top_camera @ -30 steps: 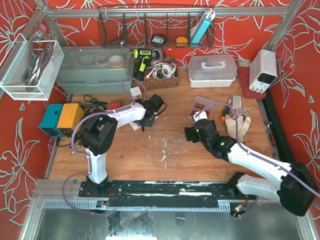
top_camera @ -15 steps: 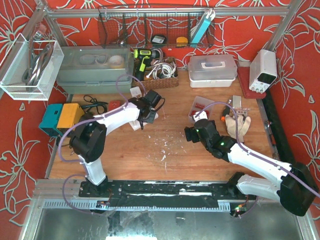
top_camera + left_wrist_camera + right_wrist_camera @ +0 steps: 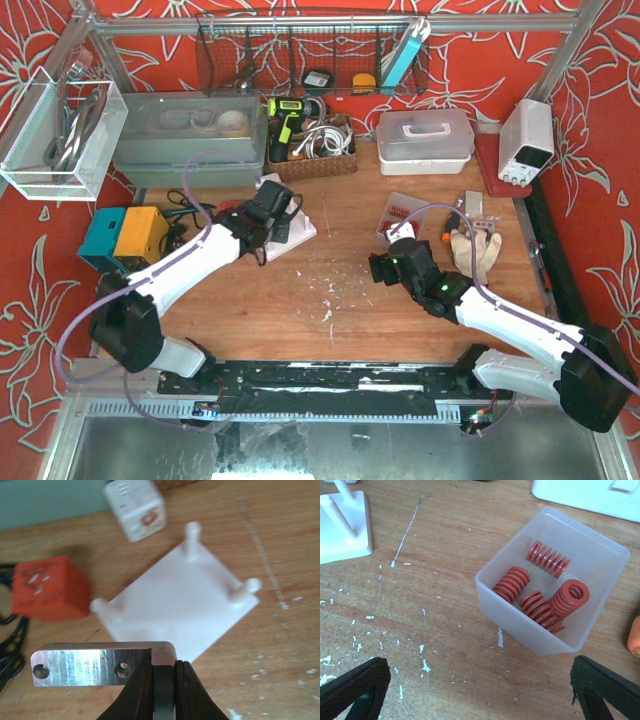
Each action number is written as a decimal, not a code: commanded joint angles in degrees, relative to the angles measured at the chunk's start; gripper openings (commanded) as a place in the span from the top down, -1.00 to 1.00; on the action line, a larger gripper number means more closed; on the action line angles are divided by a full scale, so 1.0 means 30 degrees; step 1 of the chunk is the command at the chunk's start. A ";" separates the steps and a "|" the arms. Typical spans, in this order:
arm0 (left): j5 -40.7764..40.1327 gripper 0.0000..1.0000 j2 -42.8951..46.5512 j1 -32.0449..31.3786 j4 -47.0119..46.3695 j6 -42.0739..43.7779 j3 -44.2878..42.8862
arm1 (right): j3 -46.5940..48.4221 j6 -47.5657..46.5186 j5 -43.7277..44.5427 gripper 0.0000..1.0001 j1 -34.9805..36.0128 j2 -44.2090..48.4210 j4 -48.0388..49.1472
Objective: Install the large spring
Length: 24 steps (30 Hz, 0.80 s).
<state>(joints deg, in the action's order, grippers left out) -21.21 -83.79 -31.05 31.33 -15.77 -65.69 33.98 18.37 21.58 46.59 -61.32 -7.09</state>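
Hovering with fingers closed on a drilled metal bracket, the left gripper [image 3: 164, 680] sits over the left side of the white peg plate [image 3: 180, 605]. The right gripper [image 3: 480, 690] is spread wide; the clear tub [image 3: 600, 565] with red springs [image 3: 568, 598] lies at its 1 o'clock on the wooden table [image 3: 445, 645].

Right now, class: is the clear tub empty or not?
Not empty: four red springs lie loose inside the clear tub.

Bright, even light; left wrist view softly blurred.
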 commanded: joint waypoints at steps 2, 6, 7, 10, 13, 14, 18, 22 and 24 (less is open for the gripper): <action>-0.0508 0.90 0.2987 0.2531 -0.1276 -0.1314 0.3375 | 0.0182 0.0146 -0.0031 -0.98 0.0169 0.0234 0.0080; 0.1519 0.92 0.4503 0.5572 -0.2986 -0.1759 0.6142 | 0.0235 0.0121 0.0089 -0.98 0.0170 0.0174 -0.0006; 0.1905 0.93 0.4501 0.5991 -0.3312 -0.2003 0.6389 | 0.0227 0.0103 0.0150 -0.98 0.0159 0.0215 -0.0020; 0.2193 0.93 0.4043 0.6906 -0.4160 -0.3250 0.7054 | 0.0111 0.0087 0.0287 -0.98 0.0174 0.0312 0.0009; 0.2935 0.93 0.3572 0.7958 -0.5416 -0.4578 0.8497 | 0.0117 0.0095 0.0359 -0.98 0.0174 0.0271 0.0035; 0.3119 0.94 0.3473 0.8271 -0.5838 -0.4875 0.8935 | 0.0143 0.0110 0.0320 -0.98 0.0159 0.0190 0.0022; 0.2902 1.00 0.3102 0.8816 -0.6728 -0.5600 0.9763 | 0.0275 0.0133 0.0242 -0.98 0.0166 0.0052 -0.0038; 0.2677 0.96 0.2342 0.8950 -0.7354 -0.5595 1.0149 | 0.0270 0.0146 0.0387 -0.98 0.0174 0.0151 -0.0103; 0.2662 0.93 0.1864 0.8986 -0.7508 -0.5596 1.0234 | 0.0244 0.0146 0.0469 -0.98 0.0150 0.0217 -0.0126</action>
<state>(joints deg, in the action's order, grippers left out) -12.71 -75.85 -4.64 12.73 -31.00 -35.44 33.98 18.41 21.43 46.59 -61.32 -7.07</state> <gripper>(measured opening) 0.134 0.989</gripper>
